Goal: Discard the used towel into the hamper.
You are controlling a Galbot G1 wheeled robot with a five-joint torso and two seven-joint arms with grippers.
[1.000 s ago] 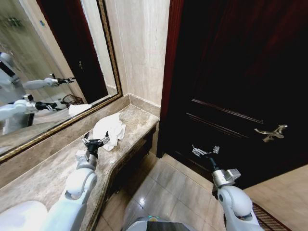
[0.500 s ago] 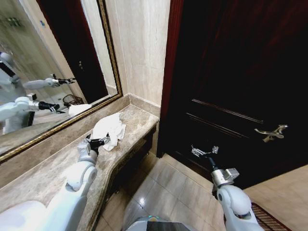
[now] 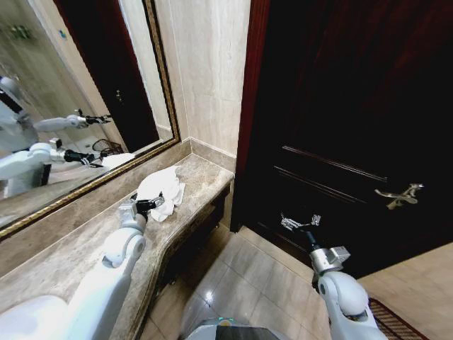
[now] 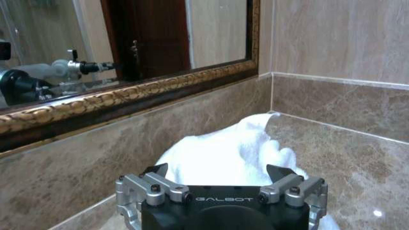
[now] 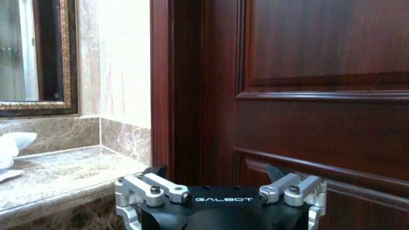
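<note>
A crumpled white towel (image 3: 164,185) lies on the brown marble counter (image 3: 71,255), close to the mirror. My left gripper (image 3: 151,204) hovers open at the towel's near edge. In the left wrist view, the towel (image 4: 221,146) sits just beyond and between the open fingers of that gripper (image 4: 217,171). A dark wire basket, the hamper (image 3: 106,147), appears as a reflection in the mirror. My right gripper (image 3: 301,222) is held open and empty over the floor, in front of the dark wooden door (image 5: 319,120).
A gold-framed mirror (image 3: 85,106) runs along the counter's back. The counter ends at a marble wall (image 3: 209,78) next to the door frame. A brass door handle (image 3: 398,195) is on the right. Glossy tiled floor (image 3: 233,283) lies below.
My left arm has stretched forward along the counter, bringing its gripper up to the towel's near edge. The right arm has stayed in place.
</note>
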